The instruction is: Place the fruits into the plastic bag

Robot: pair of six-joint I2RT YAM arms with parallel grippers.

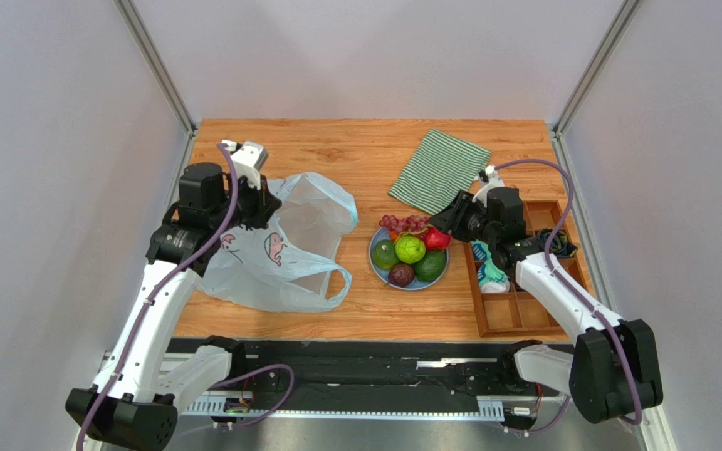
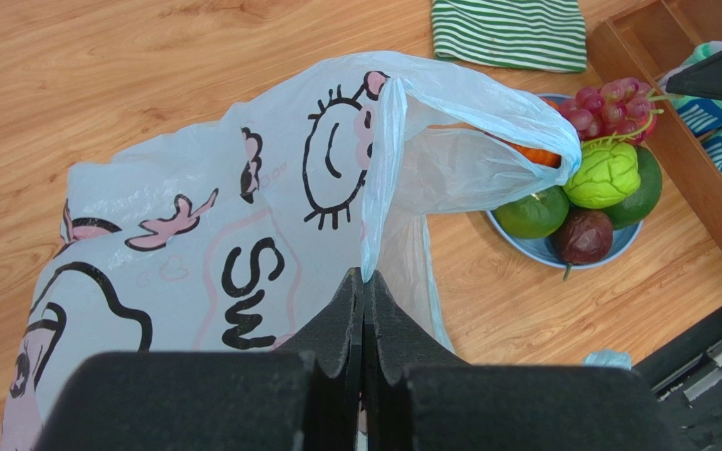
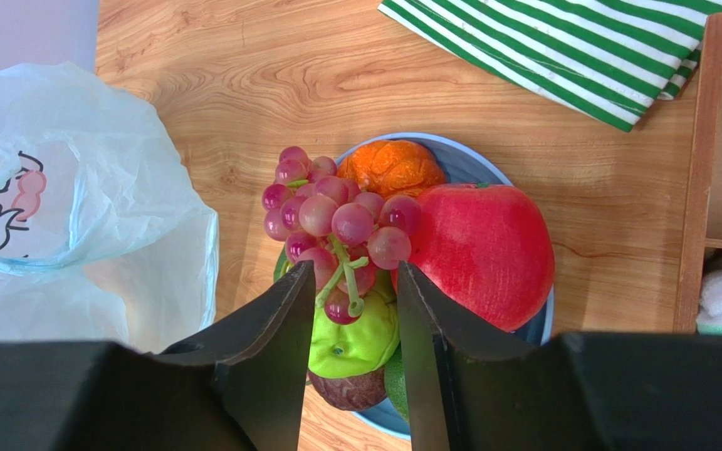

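Our right claw (image 3: 355,272) stands apart astride the grapes (image 3: 336,221) (soft, loose; we'd grip the stem (image 3: 336,278)); left claw (image 2: 365,282) pinches the plastic bag (image 2: 242,235).

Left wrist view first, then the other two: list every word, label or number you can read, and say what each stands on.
"Sw": black letters on the plastic bag; anything after them is hidden behind the left pincer.
Blue marks on the cloth bundle in the wooden tray: too blurred to read.
No other text is legible in any view.
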